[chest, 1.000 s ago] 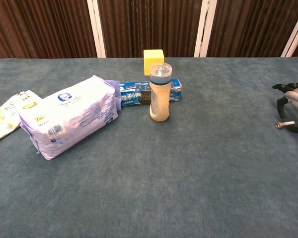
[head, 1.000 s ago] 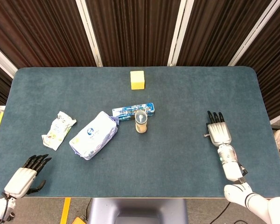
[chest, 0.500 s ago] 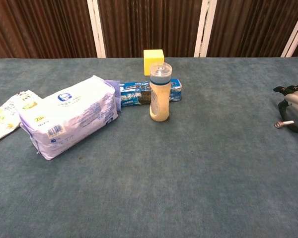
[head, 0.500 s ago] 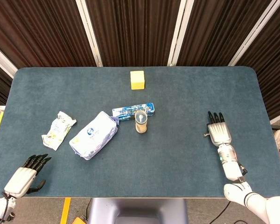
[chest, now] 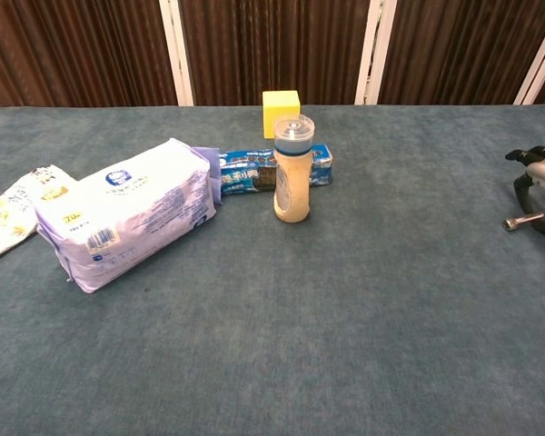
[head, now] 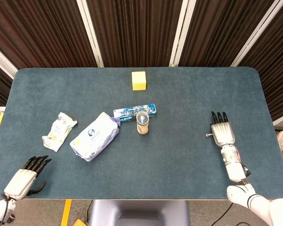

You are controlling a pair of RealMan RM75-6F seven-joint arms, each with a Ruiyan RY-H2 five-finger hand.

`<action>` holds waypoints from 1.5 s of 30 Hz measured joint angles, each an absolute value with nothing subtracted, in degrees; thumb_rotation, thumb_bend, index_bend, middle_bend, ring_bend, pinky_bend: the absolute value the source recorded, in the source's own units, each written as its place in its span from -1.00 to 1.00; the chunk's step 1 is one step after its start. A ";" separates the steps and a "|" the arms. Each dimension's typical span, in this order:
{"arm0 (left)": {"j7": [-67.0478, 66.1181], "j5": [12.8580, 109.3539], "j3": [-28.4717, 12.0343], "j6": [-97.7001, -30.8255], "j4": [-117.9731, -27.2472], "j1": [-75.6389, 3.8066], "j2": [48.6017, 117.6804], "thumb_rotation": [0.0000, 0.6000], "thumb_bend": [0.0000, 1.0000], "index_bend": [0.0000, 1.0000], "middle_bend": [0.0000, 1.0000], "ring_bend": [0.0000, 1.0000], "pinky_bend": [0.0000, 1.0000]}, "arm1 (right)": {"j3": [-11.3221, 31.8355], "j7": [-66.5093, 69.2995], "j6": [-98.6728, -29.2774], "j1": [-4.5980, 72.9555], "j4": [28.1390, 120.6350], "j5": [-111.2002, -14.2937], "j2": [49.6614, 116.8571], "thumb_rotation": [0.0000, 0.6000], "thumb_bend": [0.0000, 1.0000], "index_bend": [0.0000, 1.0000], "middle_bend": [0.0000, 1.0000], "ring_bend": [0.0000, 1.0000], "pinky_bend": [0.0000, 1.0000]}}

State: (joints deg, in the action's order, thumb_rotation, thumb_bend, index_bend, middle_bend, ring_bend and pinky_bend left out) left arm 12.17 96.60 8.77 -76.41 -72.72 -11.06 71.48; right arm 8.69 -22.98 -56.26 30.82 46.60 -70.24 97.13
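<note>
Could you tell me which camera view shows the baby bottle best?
The chest view: the baby bottle shows side-on and upright, with its clear cap, blue collar and cream contents. The head view looks straight down on the bottle, so mostly its cap shows, just in front of the blue box.

A yellow block point(head: 139, 80) is set near the far edge of the blue-carpeted table point(head: 193, 94). Toward the middle, a baby bottle point(head: 142, 122) is stood upright just in front of a flat blue box point(head: 132, 111), with a wipes pack point(head: 95, 135) beside them. A small crumpled packet point(head: 59, 130) is laid nearer the left edge.
</note>
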 measured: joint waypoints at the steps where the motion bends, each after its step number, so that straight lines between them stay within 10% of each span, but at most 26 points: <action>1: 12.15 96.70 8.82 -76.48 -72.80 -11.06 71.45 1.00 -0.13 -1.00 -1.00 -1.00 -0.90 | 8.58 -23.69 -56.64 30.81 46.71 -70.49 96.91 1.00 -0.08 0.49 -0.73 -1.00 -1.00; 21: 13.61 97.91 9.29 -78.62 -73.37 -10.66 70.28 1.00 -0.13 -1.00 -1.00 -1.00 -0.90 | 5.05 -67.48 -61.97 30.32 53.01 -70.40 93.30 1.00 -0.07 0.56 -0.72 -1.00 -1.00; 45: 12.91 97.88 9.42 -78.11 -73.46 -10.72 70.48 1.00 -0.13 -1.00 -1.00 -1.00 -0.90 | 5.92 -55.79 -60.39 28.79 52.56 -67.48 94.03 1.00 -0.07 0.48 -0.71 -1.00 -1.00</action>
